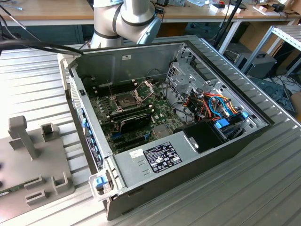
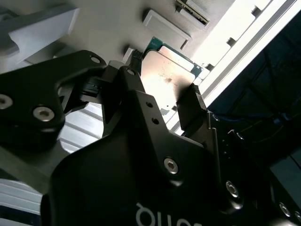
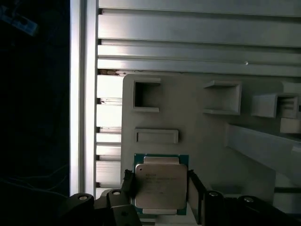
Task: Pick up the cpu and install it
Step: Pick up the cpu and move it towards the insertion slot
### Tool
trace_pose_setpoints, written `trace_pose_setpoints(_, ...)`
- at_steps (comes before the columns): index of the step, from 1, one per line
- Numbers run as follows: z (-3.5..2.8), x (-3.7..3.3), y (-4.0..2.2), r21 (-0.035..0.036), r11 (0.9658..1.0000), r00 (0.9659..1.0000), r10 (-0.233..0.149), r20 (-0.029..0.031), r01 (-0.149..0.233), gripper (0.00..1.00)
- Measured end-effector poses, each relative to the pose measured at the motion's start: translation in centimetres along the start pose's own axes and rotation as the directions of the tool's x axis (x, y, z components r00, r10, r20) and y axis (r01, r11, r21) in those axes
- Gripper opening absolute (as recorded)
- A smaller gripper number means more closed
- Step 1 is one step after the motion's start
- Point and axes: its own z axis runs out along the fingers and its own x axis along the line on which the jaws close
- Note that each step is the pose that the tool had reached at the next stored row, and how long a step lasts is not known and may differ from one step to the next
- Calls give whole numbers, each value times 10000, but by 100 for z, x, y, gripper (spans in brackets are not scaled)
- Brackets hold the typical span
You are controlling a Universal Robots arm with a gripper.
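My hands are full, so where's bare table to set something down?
Bare ribbed table in front of the case toward the exterior view's right, and beside the grey fixture tray at that view's left. Crowded: inside the case; the tray, jaws gripping the cpu.

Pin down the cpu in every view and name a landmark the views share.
First wrist view: cpu between the tool's fingers, beside the slim block on the grey tray.
Second wrist view: cpu between the same fingers, slim block just beyond.
Exterior view: the tray lies at the exterior view's left, beside the computer case.
Shared landmark: the grey tray.
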Motion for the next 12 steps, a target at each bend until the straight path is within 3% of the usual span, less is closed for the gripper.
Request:
trace_pose_setpoints(5,-109,0,-5,-1,10000,10000,0,0,0,55)
trace_pose_setpoints(12,-350,-2,-15,0,10000,10000,0,-1,0,55)
